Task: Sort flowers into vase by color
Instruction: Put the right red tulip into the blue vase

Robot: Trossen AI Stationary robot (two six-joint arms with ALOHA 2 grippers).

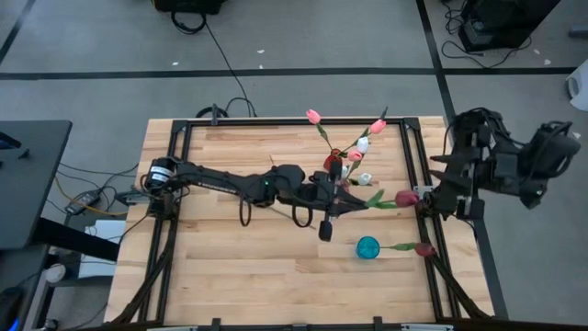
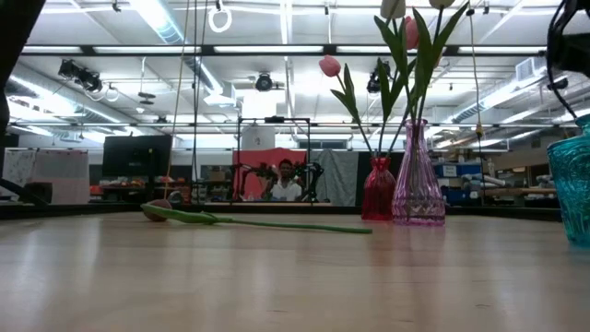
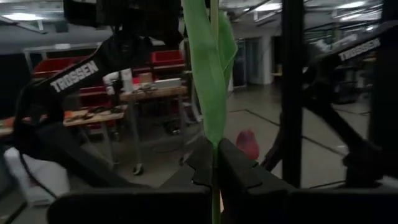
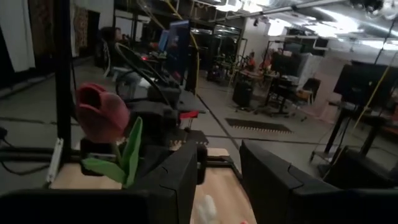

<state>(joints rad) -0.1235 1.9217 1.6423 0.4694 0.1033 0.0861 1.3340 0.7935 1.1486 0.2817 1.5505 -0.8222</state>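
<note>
- Toward the near right part of the bench (image 1: 230, 276) stands a teal vase (image 1: 367, 247), with a dark red tulip (image 1: 424, 249) standing in it, head at the right edge.
- Across the middle reaches the left arm; the left gripper (image 3: 215, 163) is pinched tight on a green stem (image 3: 211, 68) and its leaf, near the bench's centre-right.
- That stem runs rightward to a maroon tulip (image 1: 405, 198), seen in the right wrist view as a dark pink head (image 4: 101, 112) with green leaves under it.
- At the right edge sits the right arm, its gripper (image 4: 219, 163) with fingers partly apart and nothing between them, close to that flower head.
- Toward the far right corner stand a red vase (image 2: 378, 192) and a pink glass vase (image 2: 418, 178), close together, holding pink tulips (image 1: 313, 116) and white tulips (image 1: 363, 144).
- Beyond the bench, a person (image 2: 287, 183) sits in the room.
</note>
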